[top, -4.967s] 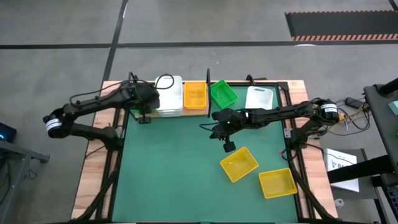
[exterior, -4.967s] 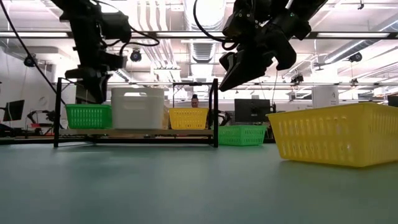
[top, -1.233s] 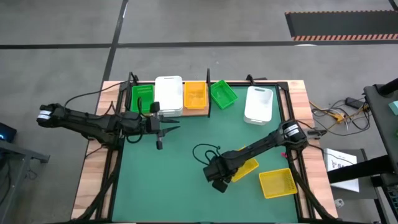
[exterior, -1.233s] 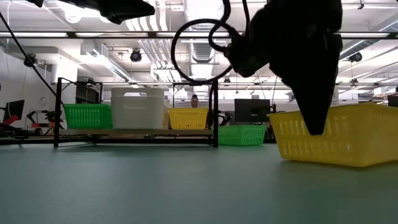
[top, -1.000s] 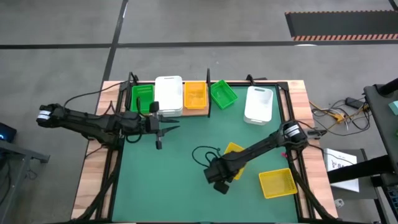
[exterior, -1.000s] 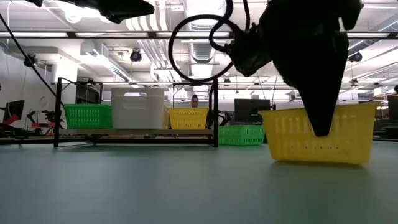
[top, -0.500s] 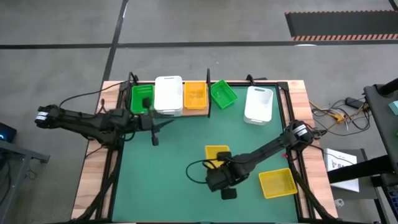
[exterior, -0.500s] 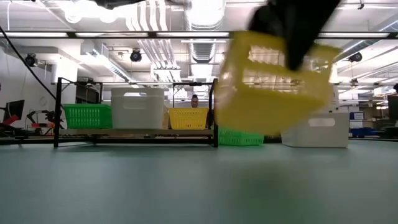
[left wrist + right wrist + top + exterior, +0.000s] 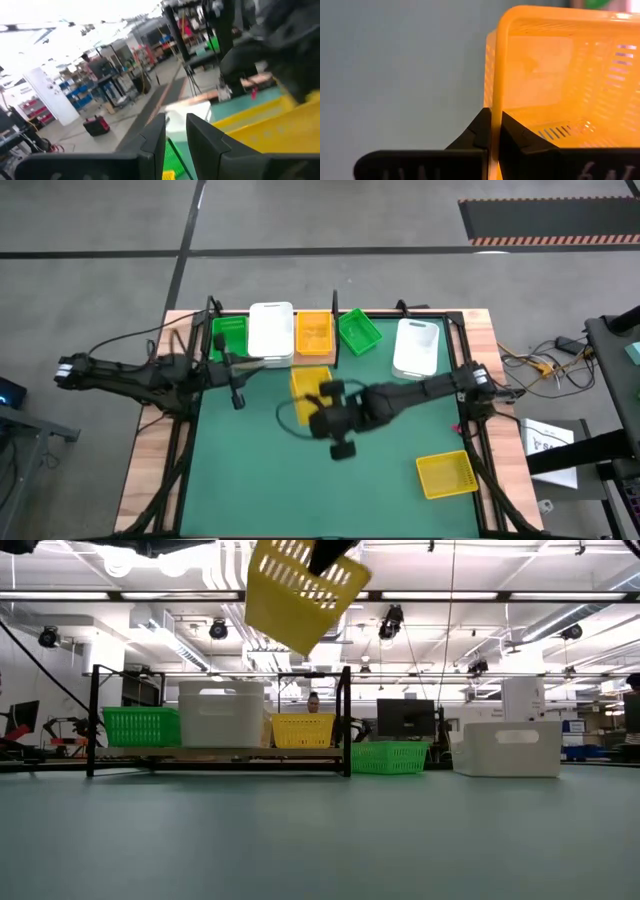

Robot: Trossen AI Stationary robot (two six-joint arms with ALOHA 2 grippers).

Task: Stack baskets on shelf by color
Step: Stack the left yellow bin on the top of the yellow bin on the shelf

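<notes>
My right gripper [image 9: 324, 396] is shut on a yellow basket [image 9: 308, 381] and holds it in the air just in front of the shelf [image 9: 322, 361]. In the low view this basket [image 9: 300, 585] hangs tilted, in front of the shelf [image 9: 220, 754]. A green basket [image 9: 229, 335], a white stack [image 9: 271, 333] and a yellow basket [image 9: 314, 331] rest by their bottoms on the shelf board. My left gripper [image 9: 250, 365] is open, in the air near the shelf's left front. My right gripper pinches a side wall of the yellow basket at its rim [image 9: 495, 100], with one finger [image 9: 479, 131] outside the wall and one inside. The basket is lifted clear of the mat and tilted, with one corner lower than the rest [image 9: 292, 640].
A green basket [image 9: 358, 330] and a white basket [image 9: 416, 347] sit on the table right of the shelf. Another yellow basket [image 9: 446, 475] lies on the green mat [image 9: 270, 480] near the right front corner. The shelf's black posts [image 9: 346, 720] stand at its ends.
My right gripper has lifted the yellow basket off the mat and swung it up and toward the far left, to the front of the shelf; the basket has tipped on the way. My left arm has raised and turned its gripper.
</notes>
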